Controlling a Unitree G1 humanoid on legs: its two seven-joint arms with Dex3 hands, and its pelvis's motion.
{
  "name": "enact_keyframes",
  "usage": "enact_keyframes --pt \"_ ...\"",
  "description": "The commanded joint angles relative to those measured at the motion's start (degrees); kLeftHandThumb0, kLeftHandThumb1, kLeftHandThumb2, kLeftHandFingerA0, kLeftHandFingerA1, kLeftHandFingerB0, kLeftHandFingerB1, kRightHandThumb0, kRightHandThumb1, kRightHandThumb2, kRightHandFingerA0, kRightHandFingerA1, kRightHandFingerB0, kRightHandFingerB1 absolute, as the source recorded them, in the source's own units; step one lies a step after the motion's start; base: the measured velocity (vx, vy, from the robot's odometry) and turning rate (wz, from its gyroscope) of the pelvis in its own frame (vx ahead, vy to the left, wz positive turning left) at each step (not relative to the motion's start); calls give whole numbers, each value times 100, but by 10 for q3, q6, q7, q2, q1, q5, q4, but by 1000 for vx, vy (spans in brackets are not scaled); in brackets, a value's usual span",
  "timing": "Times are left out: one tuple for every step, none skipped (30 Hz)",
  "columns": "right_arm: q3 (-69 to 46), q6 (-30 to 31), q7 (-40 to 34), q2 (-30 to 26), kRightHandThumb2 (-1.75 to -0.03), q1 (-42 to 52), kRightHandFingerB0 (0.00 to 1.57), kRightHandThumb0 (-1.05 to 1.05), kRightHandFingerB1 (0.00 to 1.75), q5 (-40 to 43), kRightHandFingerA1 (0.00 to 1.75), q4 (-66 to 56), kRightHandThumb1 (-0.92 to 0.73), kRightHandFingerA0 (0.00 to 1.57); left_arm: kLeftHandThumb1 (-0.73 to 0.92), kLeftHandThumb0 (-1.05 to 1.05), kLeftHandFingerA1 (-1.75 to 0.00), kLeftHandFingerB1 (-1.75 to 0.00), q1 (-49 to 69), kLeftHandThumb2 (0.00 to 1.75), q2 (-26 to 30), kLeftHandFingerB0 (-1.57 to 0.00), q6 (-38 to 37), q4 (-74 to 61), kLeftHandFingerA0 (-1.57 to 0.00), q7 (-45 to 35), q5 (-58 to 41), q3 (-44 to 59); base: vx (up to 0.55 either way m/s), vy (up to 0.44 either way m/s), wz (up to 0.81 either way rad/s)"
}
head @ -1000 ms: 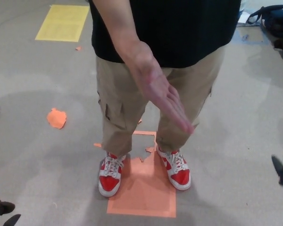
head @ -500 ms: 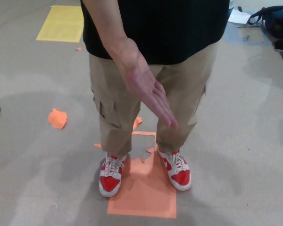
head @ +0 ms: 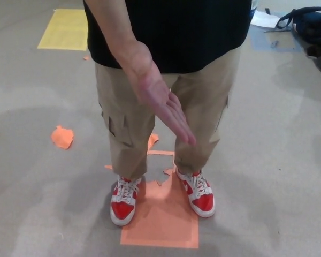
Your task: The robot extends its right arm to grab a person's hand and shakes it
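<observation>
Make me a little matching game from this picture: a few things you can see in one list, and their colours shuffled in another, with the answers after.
Things:
1. person's trousers
2. person's shoes
3. rectangle on the floor, upper left
4. person's shirt

Colours:
A. yellow
B. black
C. red and white
D. tan

Pairs: 1-D, 2-C, 3-A, 4-B

The person's hand is held out open, palm showing; neither robot hand is in the picture.
</observation>
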Motion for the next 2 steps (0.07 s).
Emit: enact_keyframes --pt "2 8 12 -11 -113 -8 0 -79 19 6 23 -3 -77 0 92 -75 -34 -31 -4 70 8 -24 1 1 -29 11 8 -2 0 0 0" --pt "0 7 10 -10 -113 -8 0 -79 19 7 23 -3 -77 0 92 -75 -34 -31 -4 70 9 -24 -1 1 -29 11 8 -2 0 0 0"
